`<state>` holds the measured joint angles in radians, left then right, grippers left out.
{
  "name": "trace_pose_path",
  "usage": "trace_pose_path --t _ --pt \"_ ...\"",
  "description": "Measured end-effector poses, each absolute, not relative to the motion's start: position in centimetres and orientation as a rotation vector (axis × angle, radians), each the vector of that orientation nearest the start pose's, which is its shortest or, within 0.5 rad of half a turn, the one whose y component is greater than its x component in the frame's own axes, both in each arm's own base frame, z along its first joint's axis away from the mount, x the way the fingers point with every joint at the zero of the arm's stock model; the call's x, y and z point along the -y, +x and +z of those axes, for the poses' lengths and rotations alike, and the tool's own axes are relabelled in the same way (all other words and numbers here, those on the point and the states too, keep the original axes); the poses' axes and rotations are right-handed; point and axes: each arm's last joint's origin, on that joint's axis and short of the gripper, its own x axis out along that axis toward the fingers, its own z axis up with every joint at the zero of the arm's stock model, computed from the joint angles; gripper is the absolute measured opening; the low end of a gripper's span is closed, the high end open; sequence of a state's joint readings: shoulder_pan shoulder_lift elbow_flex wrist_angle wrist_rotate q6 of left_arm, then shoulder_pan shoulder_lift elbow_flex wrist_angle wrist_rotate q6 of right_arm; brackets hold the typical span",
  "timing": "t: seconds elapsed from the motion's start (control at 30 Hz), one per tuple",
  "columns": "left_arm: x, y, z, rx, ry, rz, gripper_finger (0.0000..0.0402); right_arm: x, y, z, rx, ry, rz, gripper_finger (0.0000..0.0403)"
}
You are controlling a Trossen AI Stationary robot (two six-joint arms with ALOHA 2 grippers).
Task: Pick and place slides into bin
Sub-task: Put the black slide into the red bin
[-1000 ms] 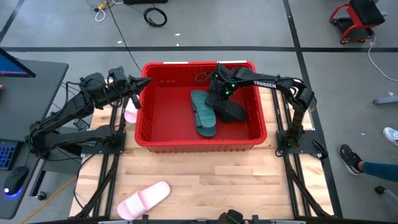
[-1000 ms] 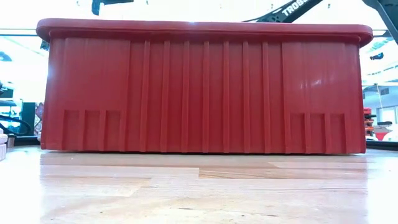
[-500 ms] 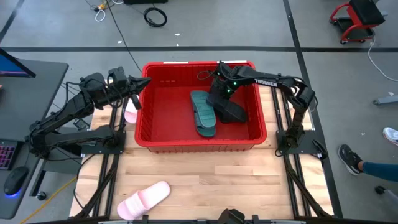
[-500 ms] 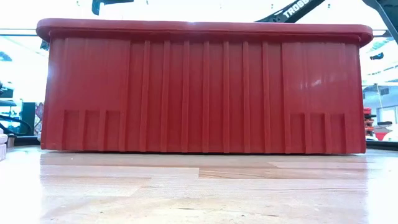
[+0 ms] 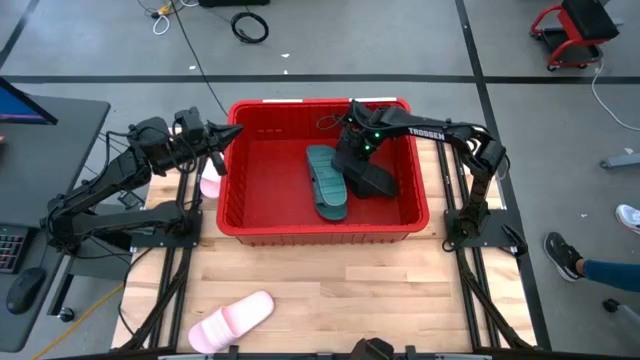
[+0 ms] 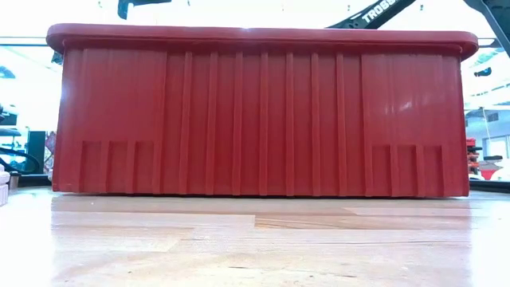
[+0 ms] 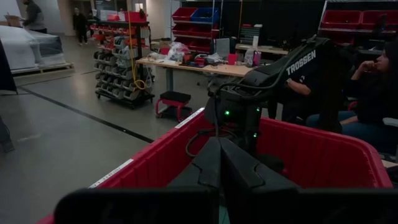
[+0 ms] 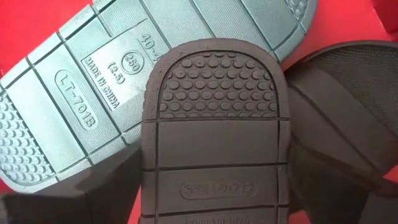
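The red bin [image 5: 320, 236] stands mid-table and fills the low view [image 6: 255, 119]. In it a teal slide [image 5: 325, 182] lies sole up, also in the right wrist view [image 8: 74, 93]. Beside it are black slides [image 5: 372, 180]. My right gripper [image 5: 350, 152] reaches down into the bin and is open around one black slide [image 8: 214, 93]. A second black slide [image 8: 348, 93] lies next to it. My left gripper [image 5: 222, 142] is shut and empty, hovering by the bin's far left corner [image 7: 221, 146]. A pink slide [image 5: 232, 320] lies near the table's front edge. My right gripper has the black slide between its two fingers [image 8: 106, 186], one at each long side of the sole [image 8: 150, 180], toward one end. The sole faces the wrist camera and the slide's other end points away from the gripper. It lies against the teal slide inside the bin.
Another pink slide [image 5: 210, 185] lies just outside the bin's left wall, partly hidden by the left arm. Bare wooden table lies in front of the bin. A person sits beyond the table in the left wrist view [image 7: 373, 87]. A foot shows at the right [image 5: 562, 255].
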<state>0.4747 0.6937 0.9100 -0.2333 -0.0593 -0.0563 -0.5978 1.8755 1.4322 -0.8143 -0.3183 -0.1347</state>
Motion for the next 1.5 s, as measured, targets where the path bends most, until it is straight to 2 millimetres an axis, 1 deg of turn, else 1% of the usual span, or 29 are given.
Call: trace_pose_path --t 0.13,0.23,0.33,0.43,0.67,0.77,0.87,1.0,1.1,1.27,1.5 --pt "-6.6 12.4 38.2 -0.002 -0.058 0.534 0.0010 20.2 31.7 21.4 -1.142 0.433 -0.167 0.0352" --pt "-6.6 12.4 38.2 -0.002 -0.058 0.534 0.0017 20.1 31.7 21.5 -1.139 0.443 -0.180 0.0343" --pt "-6.6 12.4 38.2 -0.002 -0.058 0.534 0.0021 19.9 31.5 22.1 -1.129 0.457 -0.207 0.0341" --pt "-6.6 12.4 38.2 -0.002 -0.058 0.534 0.0019 19.5 31.0 23.2 -1.124 0.474 -0.252 0.0341" --pt "-6.6 12.4 38.2 -0.007 -0.036 0.534 0.0008 19.0 29.6 26.7 -1.027 0.533 -0.439 0.0341" --pt "-6.6 12.4 38.3 -0.001 -0.034 0.534 0.0013 18.9 29.0 27.8 -0.980 0.581 -0.579 0.0341" --pt "-6.6 12.4 38.4 0.011 -0.031 0.534 0.0020 19.1 28.7 28.1 -0.928 0.674 -0.744 0.0341" --pt "-6.6 12.4 38.6 0.036 -0.025 0.533 0.0021 19.4 28.8 27.6 -0.867 0.826 -0.898 0.0341" --pt "-6.5 12.4 38.7 0.040 -0.022 0.533 0.0016 19.8 29.3 26.5 -0.874 0.858 -0.971 0.0341" --pt "-6.5 12.4 38.7 0.042 -0.033 0.524 0.0009 20.3 30.1 24.4 -0.916 0.898 -1.013 0.0340" --pt "-6.5 12.4 38.6 0.044 -0.051 0.501 0.0020 20.8 30.7 22.6 -0.932 0.941 -1.058 0.0342"
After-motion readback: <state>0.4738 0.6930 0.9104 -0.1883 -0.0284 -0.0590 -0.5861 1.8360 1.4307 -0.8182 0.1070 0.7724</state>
